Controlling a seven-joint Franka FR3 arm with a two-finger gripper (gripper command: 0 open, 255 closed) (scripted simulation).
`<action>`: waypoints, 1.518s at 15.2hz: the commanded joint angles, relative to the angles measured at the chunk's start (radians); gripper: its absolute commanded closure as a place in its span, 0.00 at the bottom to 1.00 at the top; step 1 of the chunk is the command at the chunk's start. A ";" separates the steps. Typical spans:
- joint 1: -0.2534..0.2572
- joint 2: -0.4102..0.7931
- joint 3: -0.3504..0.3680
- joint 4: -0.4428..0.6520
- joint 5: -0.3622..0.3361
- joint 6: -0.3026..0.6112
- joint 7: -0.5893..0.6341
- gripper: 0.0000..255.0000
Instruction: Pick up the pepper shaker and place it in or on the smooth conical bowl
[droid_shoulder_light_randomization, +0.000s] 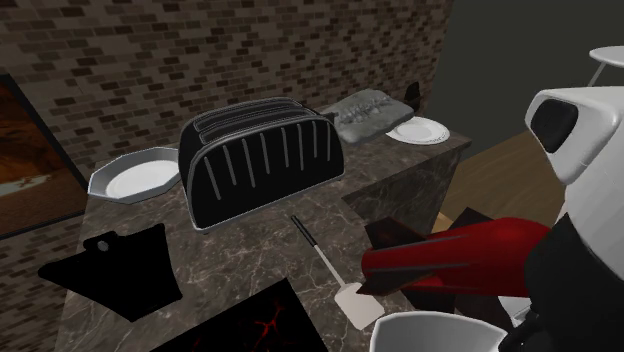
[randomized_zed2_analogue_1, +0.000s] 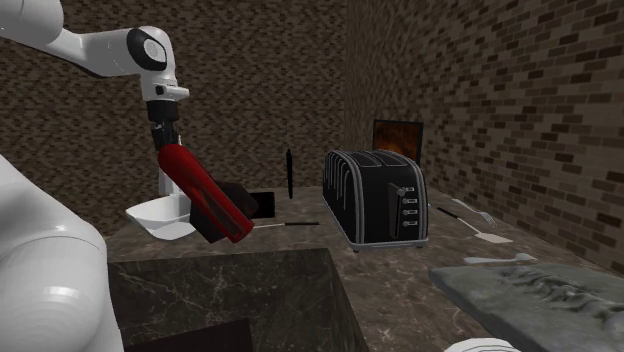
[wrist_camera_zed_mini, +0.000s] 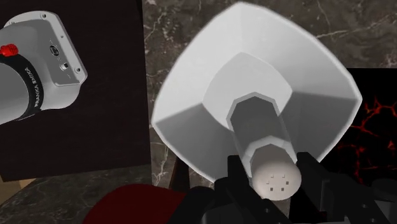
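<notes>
Both fingers of the red gripper (wrist_camera_zed_mini: 272, 170) are closed on the pale grey, six-sided pepper shaker (wrist_camera_zed_mini: 261, 130), clasping it just below its perforated top. The shaker's body reaches down into the white, smooth conical bowl (wrist_camera_zed_mini: 191, 95), with its foot over the bowl's flat middle. Whether the foot touches the bottom I cannot tell. The bowl stands on the dark marbled stone counter (droid_shoulder_light_randomization: 250, 250) at the edge nearest the arm's stand, near the black hob panel with glowing red cracks (wrist_camera_zed_mini: 372, 127).

By my judgement the carrying is done and the placing step is in hand. The next move calls for a short descent if any gap is left. After that the fingers part and the hand draws back along its own line, so that neither finger drags the shaker over. The hand is slanted in the second exterior view, so the shaker may lean against the bowl's wall once freed. The sloping wall should keep it in.

Room looks good, as the bowl's rim lies wide of the fingers on every side. The black ribbed toaster (droid_shoulder_light_randomization: 262, 160) sits mid-counter, well apart. The black-handled white spatula (droid_shoulder_light_randomization: 332, 268) lies between toaster and bowl, clear of the way up. The counter's edge beside the bowl is the one thing to mind, should the bowl get nudged
</notes>
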 joint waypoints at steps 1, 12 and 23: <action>0.003 -0.004 0.005 -0.026 0.005 0.024 -0.001 1.00; 0.007 -0.007 0.026 -0.106 0.017 0.103 -0.002 1.00; -0.002 0.005 0.019 -0.032 0.004 0.040 0.007 0.00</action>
